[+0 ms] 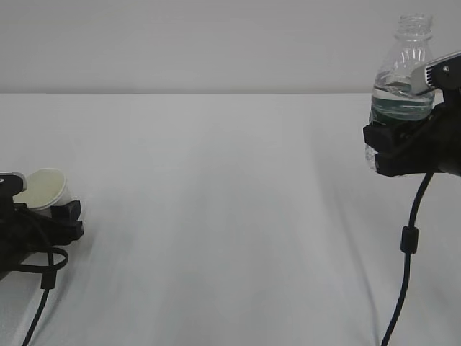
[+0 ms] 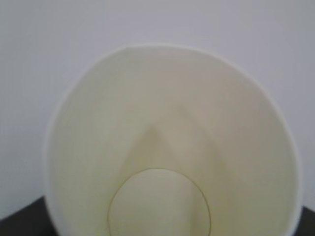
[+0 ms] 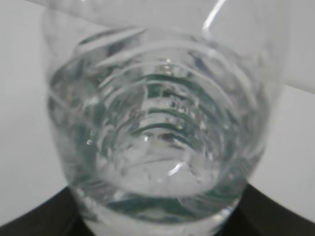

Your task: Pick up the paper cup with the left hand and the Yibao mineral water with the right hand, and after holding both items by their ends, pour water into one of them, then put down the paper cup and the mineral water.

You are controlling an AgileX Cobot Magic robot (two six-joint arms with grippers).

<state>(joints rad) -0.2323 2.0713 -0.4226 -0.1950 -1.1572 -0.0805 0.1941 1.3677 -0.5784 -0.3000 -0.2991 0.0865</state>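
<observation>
The white paper cup (image 1: 43, 186) sits low at the far left, tilted, its lower part between the black fingers of my left gripper (image 1: 54, 215). In the left wrist view the cup's cream inside (image 2: 172, 147) fills the picture and hides the jaws, so contact is not visible. At the far right the Yibao mineral water bottle (image 1: 402, 76) stands upright and uncapped, raised well above the table. My right gripper (image 1: 392, 143) is shut on its lower end. Clear water (image 1: 400, 108) fills the part above the green label. The right wrist view looks through the bottle (image 3: 157, 123) from the side.
The white table (image 1: 230, 216) stretches between the two arms. A black cable (image 1: 407, 245) hangs from the right arm down to the front edge. Another cable (image 1: 43, 288) trails below the left arm.
</observation>
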